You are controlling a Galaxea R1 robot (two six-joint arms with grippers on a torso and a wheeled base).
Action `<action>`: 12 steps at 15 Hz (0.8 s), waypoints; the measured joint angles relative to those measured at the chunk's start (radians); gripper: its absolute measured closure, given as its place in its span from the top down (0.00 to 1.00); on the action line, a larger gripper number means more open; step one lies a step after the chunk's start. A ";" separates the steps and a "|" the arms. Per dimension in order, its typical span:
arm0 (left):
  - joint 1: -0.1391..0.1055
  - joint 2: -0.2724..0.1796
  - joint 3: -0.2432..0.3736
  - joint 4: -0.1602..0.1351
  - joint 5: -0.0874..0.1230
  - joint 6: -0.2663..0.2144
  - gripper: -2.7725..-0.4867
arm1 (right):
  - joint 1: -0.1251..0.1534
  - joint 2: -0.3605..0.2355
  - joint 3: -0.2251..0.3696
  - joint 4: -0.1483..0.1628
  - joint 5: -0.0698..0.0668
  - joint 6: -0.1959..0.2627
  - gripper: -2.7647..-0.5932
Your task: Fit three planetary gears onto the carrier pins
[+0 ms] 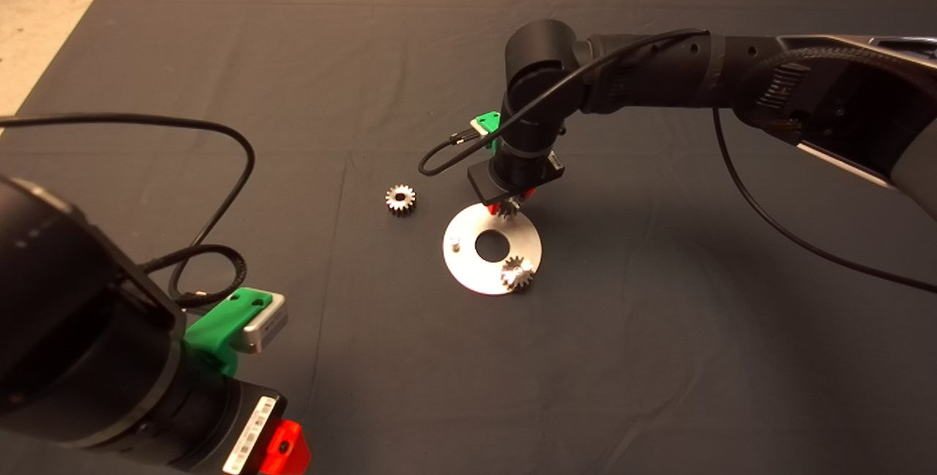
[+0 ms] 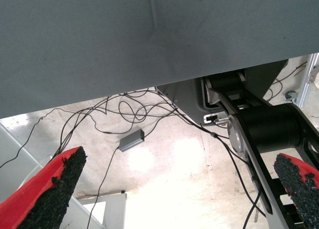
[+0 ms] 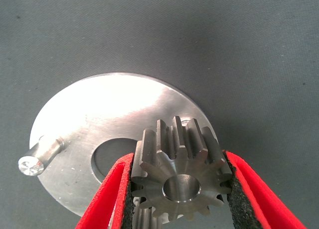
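Above the disc's point(image 1: 479, 271) far rim, right tool point(image 3: 179, 189) clenched on a gear point(image 3: 177, 171); left tool point(image 2: 174, 189) released, parked.

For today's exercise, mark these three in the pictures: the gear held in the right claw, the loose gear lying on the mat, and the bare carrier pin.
Held gear point(image 3: 182, 181): right wrist view, flat face beside its bore.
Loose gear point(image 1: 400, 200): head view, its top face.
Bare carrier pin point(image 3: 41, 157): right wrist view, its shaft.

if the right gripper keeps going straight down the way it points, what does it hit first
Probably the round disc: the right gripper, shut on a planetary gear, points down at the disc's far rim. Whether a carrier pin sits right beneath the gear is hidden.
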 joint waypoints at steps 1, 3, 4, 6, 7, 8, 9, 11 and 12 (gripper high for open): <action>0.000 0.000 0.000 0.000 0.000 0.000 0.99 | 0.000 -0.002 0.003 0.001 0.001 0.000 0.22; 0.000 0.000 0.000 0.000 0.000 0.000 0.99 | 0.000 -0.015 0.012 0.002 0.001 0.001 0.22; 0.000 0.000 0.000 0.000 0.000 0.000 0.99 | 0.000 -0.023 0.016 0.003 0.001 0.004 0.22; 0.000 0.000 0.000 0.000 0.000 0.000 0.99 | 0.000 -0.036 0.019 0.003 0.000 0.007 0.22; 0.000 0.000 0.000 0.000 0.000 0.000 0.99 | 0.000 -0.041 0.019 0.003 -0.001 0.007 0.22; 0.000 0.000 0.000 0.000 0.000 0.000 0.99 | 0.000 -0.043 0.020 0.003 0.000 0.008 0.22; 0.000 0.000 0.000 0.000 0.000 0.000 0.99 | 0.000 -0.043 0.021 0.003 -0.001 0.008 0.22; 0.000 0.000 0.000 0.000 0.000 0.000 0.99 | 0.000 -0.043 0.027 0.003 0.000 0.008 0.22; 0.000 0.000 0.000 0.000 0.000 0.000 0.99 | 0.000 -0.043 0.028 0.003 0.000 0.008 0.22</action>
